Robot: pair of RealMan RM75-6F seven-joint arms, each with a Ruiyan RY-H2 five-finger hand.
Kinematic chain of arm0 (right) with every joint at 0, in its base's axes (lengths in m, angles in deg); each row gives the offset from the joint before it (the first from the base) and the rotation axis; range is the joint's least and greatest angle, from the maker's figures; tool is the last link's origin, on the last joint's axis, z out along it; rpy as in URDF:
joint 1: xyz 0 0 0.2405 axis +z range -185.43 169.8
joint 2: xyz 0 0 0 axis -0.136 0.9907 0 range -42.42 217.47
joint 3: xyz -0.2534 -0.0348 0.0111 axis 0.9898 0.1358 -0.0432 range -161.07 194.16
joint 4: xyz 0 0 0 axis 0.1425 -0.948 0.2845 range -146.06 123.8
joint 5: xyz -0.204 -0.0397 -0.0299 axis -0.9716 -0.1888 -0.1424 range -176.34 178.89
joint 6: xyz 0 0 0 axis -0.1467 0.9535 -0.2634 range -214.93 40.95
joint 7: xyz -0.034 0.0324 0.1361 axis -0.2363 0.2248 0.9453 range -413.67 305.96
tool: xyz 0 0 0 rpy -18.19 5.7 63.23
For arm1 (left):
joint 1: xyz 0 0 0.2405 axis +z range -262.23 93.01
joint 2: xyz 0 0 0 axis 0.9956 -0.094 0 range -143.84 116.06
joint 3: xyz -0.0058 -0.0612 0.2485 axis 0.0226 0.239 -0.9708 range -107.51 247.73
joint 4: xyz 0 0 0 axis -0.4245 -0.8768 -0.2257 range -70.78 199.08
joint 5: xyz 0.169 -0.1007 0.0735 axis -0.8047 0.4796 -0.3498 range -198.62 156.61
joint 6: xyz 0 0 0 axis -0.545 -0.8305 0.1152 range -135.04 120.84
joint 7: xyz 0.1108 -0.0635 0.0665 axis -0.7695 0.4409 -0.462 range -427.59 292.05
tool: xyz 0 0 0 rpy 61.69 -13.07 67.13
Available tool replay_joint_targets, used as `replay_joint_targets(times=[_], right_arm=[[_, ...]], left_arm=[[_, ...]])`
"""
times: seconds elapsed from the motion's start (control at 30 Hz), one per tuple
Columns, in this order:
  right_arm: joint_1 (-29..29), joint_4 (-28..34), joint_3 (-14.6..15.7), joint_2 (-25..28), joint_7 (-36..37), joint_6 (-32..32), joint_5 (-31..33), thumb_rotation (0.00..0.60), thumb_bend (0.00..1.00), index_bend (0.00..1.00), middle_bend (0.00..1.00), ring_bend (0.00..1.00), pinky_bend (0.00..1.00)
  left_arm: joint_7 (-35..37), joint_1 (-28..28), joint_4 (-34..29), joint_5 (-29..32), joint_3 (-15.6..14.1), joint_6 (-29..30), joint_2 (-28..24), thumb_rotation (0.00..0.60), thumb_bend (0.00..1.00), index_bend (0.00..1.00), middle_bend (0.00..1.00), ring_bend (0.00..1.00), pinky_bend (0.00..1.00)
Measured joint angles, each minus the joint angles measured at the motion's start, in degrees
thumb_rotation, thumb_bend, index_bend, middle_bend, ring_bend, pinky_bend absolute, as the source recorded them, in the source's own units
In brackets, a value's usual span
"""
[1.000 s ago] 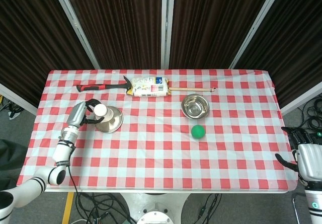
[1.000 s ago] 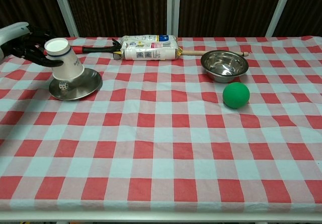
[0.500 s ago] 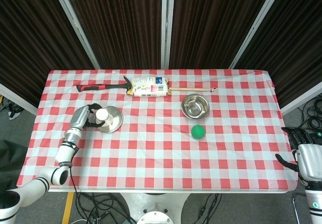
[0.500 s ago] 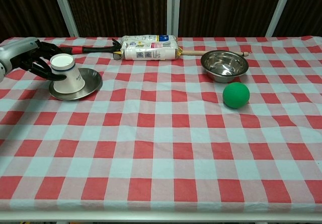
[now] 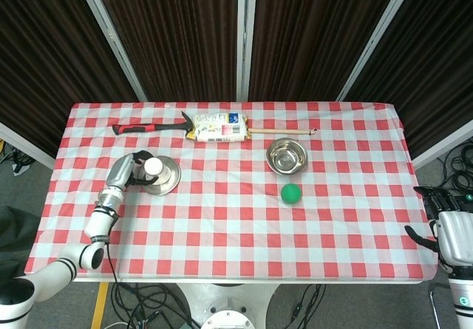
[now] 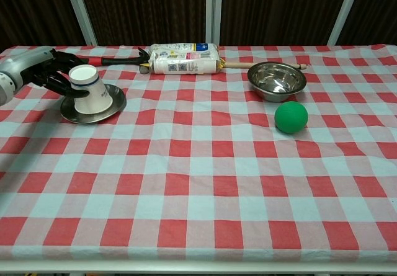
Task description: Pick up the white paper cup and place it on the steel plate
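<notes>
The left robot hand has its dark fingers wrapped around the white paper cup, which sits upside down on the steel plate at the left side of the bench. The right robot hand hangs off the right edge of the bench, far from everything, with its fingers apart and nothing in it. A green ball lies near a steel bowl.
</notes>
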Motion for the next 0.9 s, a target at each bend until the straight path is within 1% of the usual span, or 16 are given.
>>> replay_joint_targets(times=[0.13, 0.47, 0.6, 0.77, 0.9], right_arm=[[-0.1, 0.0, 0.2, 0.0, 0.0, 0.1, -0.2, 0.6, 0.07, 0.23, 0.28, 0.19, 0.31], [-0.4, 0.4, 0.1, 0.1, -0.2, 0.6, -0.1, 0.6, 0.07, 0.23, 0.28, 0.19, 0.31], [-0.3, 0.4, 0.1, 0.1, -0.3, 0.7, -0.3, 0.6, 0.07, 0.23, 0.28, 0.19, 0.31], [-0.2, 0.2, 0.3, 0.0, -0.1, 0.2, -0.4, 0.6, 0.07, 0.23, 0.28, 0.19, 0.31], [0.1, 0.2, 0.6, 0.0, -0.1, -0.6, -0.6, 0.6, 0.07, 0.23, 0.28, 0.19, 0.31]], left_arm=[[0.0, 0.1, 1.9, 1.5, 1.0, -0.7, 0.5, 0.6, 0.27, 0.44, 0.43, 0.28, 0.31], [-0.2, 0.0, -3.3, -2.9, -1.0, 2.7, -0.2, 0.6, 0.27, 0.44, 0.43, 0.28, 0.3], [-1.7, -0.6, -1.0, -1.7, -0.6, 1.6, 0.5, 0.6, 0.27, 0.44, 0.43, 0.28, 0.29], [-2.1, -0.8, 3.2, 1.8, 1.3, -0.5, 1.6, 0.6, 0.27, 0.44, 0.43, 0.28, 0.29], [-1.2, -0.2, 2.0, 1.5, 1.2, 0.0, 1.5, 0.6, 0.27, 0.44, 0.43, 0.28, 0.29]])
